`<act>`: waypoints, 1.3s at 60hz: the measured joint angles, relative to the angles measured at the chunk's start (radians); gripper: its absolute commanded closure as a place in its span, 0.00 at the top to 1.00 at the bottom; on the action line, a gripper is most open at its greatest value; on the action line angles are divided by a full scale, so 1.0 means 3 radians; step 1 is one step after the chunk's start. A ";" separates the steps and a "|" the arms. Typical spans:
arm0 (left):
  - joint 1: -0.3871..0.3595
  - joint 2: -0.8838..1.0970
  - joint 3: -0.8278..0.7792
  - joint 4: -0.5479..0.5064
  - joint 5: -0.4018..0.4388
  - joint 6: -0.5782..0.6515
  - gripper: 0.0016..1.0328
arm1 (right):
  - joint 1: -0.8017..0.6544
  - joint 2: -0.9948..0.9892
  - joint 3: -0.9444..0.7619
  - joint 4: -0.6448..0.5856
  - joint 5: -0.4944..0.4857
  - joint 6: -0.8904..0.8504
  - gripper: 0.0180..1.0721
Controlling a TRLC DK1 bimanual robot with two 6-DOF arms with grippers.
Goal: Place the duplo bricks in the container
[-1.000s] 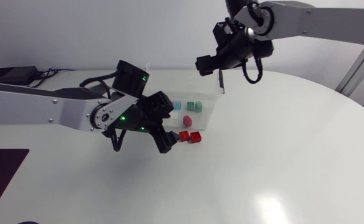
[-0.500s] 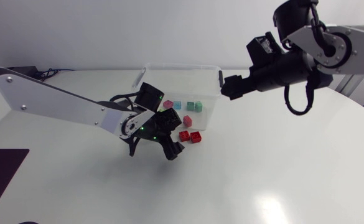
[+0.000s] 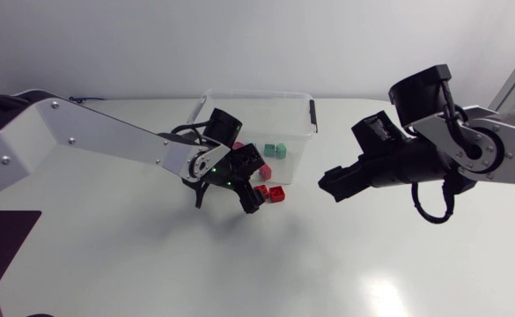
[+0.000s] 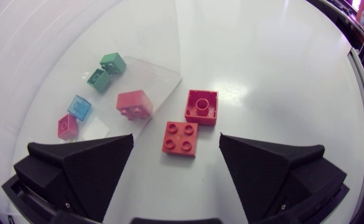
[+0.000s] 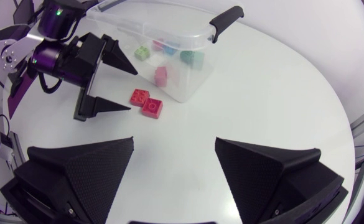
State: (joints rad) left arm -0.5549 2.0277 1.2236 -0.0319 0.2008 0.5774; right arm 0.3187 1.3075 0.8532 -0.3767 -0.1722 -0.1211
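Left tool (image 4: pixel 175 142) fingers wide apart, over red duplo brick (image 4: pixel 180 137), studs up, on white desk (image 3: pixel 371 264). Second red brick (image 4: pixel 201 106) just beside it. Both lie just outside clear container (image 3: pixel 257 95), which holds green bricks (image 4: pixel 106 70), blue brick (image 4: pixel 79 106), pink brick (image 4: pixel 134 102). Right tool (image 5: pixel 174 142) fingers apart, empty, well apart from bricks.

The head camera looks down from high above the round white table (image 3: pixel 354 255), holding the clear plastic container with black handles (image 3: pixel 297 132) at a distance. The left wrist camera hangs close over the red four-stud duplo brick (image 4: pixel 180 137) just outside that container, facing downward. The right wrist camera sees both too, from farther back and looking across the table toward the container.
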 measured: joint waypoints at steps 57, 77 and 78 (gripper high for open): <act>-0.0013 0.0589 0.1385 -0.1787 -0.0114 0.0104 0.72 | -0.0104 -0.0226 -0.0130 -0.0050 -0.0175 -0.0076 0.90; -0.0027 0.0783 0.1752 -0.2197 -0.0116 0.0113 0.66 | -0.0145 -0.0242 -0.0130 -0.0066 -0.0215 -0.0125 0.90; -0.0029 0.0791 0.1762 -0.2211 -0.0116 0.0113 0.66 | -0.0148 -0.0242 -0.0130 -0.0066 -0.0216 -0.0126 0.90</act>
State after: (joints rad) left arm -0.5636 2.2650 1.7523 -0.6952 0.1661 0.6113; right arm 0.2745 1.2350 0.8143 -0.3965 -0.2371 -0.1589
